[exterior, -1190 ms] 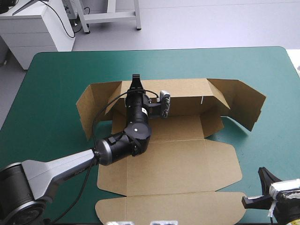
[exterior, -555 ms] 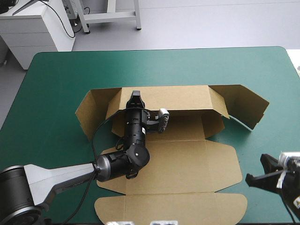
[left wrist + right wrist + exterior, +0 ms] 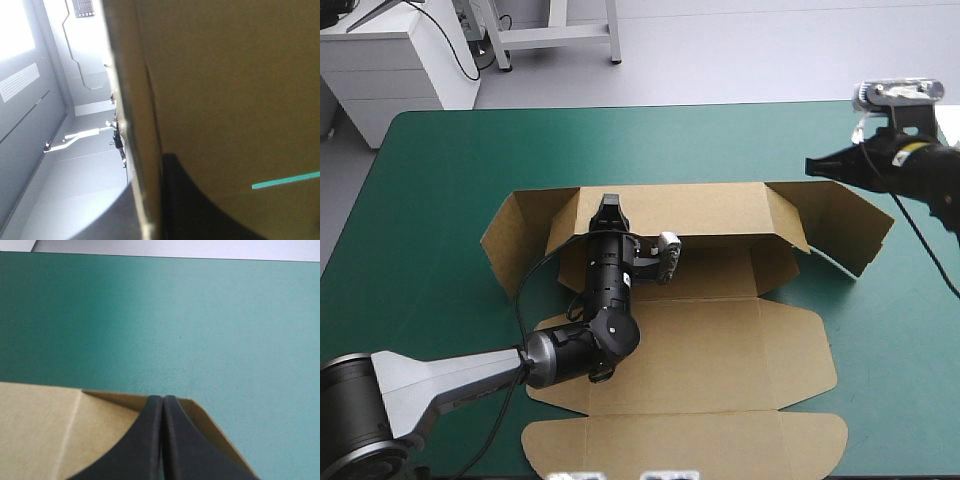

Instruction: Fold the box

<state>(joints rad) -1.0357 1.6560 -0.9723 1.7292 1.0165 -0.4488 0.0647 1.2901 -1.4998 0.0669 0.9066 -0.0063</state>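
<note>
The box (image 3: 700,345) lies open at mid-table on the teal-green cover (image 3: 450,160), its far wall raised; the left gripper (image 3: 609,208) pinches that wall's top edge, with the board between its black fingers; the right gripper (image 3: 817,165), pressed together and empty, hovers above the box's far right flap.

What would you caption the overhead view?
Left pincer clamps the raised back wall of the brown box; right pincer, shut, hovers by its right flap.
</note>
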